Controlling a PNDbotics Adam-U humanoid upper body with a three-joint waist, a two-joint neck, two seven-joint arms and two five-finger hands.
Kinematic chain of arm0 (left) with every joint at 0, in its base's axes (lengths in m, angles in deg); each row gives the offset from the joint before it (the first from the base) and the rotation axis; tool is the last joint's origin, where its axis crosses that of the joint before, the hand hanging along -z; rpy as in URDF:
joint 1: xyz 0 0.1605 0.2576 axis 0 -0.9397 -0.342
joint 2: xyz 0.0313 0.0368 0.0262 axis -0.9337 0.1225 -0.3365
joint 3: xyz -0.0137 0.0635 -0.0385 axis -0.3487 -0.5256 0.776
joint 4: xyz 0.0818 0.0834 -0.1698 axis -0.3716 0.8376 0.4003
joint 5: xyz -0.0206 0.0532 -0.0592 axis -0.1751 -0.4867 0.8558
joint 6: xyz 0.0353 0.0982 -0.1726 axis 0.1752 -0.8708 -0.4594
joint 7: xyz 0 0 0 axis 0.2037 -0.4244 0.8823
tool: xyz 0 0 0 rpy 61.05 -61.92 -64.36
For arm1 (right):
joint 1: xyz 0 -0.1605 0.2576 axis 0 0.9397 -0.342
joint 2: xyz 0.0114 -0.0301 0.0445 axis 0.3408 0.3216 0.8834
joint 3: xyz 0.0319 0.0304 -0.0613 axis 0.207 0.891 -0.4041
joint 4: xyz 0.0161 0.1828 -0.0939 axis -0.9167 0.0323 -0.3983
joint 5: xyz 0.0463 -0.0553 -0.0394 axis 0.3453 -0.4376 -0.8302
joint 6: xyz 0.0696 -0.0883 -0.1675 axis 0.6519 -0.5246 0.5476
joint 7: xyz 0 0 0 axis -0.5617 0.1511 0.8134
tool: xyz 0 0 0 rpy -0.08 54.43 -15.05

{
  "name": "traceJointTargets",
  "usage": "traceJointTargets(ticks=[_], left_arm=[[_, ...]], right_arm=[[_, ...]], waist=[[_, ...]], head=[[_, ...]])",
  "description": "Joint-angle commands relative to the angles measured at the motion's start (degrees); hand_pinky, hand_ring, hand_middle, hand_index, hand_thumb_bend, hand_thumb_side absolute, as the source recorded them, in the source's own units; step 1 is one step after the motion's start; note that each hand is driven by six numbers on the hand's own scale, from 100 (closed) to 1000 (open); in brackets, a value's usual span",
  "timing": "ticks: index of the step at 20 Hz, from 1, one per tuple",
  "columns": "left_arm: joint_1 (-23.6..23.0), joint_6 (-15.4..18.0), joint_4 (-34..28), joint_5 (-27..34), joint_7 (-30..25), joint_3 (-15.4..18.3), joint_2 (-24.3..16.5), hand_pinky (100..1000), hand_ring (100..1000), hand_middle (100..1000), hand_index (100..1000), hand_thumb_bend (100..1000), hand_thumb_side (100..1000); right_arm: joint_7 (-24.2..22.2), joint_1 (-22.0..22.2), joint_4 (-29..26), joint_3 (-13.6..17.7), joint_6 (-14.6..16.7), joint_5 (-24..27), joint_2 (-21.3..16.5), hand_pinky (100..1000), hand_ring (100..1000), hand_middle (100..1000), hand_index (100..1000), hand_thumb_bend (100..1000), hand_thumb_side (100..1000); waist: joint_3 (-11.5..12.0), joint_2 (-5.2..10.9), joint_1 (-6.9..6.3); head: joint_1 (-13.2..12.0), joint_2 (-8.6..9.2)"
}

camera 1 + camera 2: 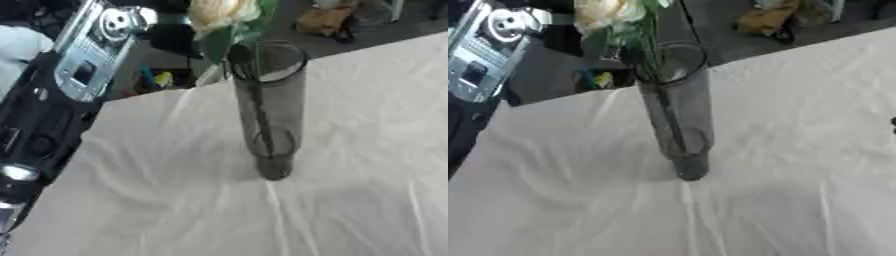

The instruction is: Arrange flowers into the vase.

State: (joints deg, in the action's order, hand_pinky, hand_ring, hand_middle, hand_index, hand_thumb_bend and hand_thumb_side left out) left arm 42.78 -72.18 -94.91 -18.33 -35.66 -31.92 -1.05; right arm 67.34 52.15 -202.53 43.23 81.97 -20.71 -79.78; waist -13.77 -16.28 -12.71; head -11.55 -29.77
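Observation:
A tall smoky-grey glass vase stands upright on the white tablecloth, near the table's far edge. One cream-white flower with green leaves is in it. The bloom leans over the rim to the left, and the stem runs down inside the glass. My left arm, black with a silver section, rises along the left edge, apart from the vase. My left hand shows by the flower in both views.
The cloth is creased all over. Past the table's far edge lie floor clutter: an orange-brown bundle and small coloured items. A small dark shape shows at the right edge of the right eye view.

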Motion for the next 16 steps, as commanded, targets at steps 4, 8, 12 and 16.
traceJointTargets(ticks=[4,8,12,16], left_arm=[[1.5,4.9,2.4,-0.2,0.0,-1.9,-2.4,942,908,902,929,980,1000],[1.5,5.3,2.7,-1.0,0.0,-1.1,-2.4,955,924,920,935,954,1000],[1.4,4.5,2.0,-1.8,0.0,-0.3,-2.8,967,943,951,956,963,1000],[1.0,4.3,0.6,-3.7,0.0,0.0,-3.3,972,951,963,968,971,1000]], right_arm=[[-0.1,-0.1,-1.1,-0.1,-0.3,-0.1,-1.2,685,542,505,761,100,1000],[-0.1,0.0,-1.1,-0.1,-0.4,0.0,-1.1,685,543,505,761,100,1000],[0.0,0.0,-1.1,0.0,-0.5,0.1,-1.1,685,543,505,761,100,1000],[0.1,0.1,-1.1,0.0,-0.6,0.1,-1.0,685,543,505,761,100,1000]], waist=[[0.2,2.42,-0.24],[0.3,2.64,-0.24],[0.4,2.85,-0.24],[0.5,2.92,-0.24]], head=[[-0.3,-0.87],[-0.2,-0.86],[-0.3,-0.99],[-0.2,-1.13]])
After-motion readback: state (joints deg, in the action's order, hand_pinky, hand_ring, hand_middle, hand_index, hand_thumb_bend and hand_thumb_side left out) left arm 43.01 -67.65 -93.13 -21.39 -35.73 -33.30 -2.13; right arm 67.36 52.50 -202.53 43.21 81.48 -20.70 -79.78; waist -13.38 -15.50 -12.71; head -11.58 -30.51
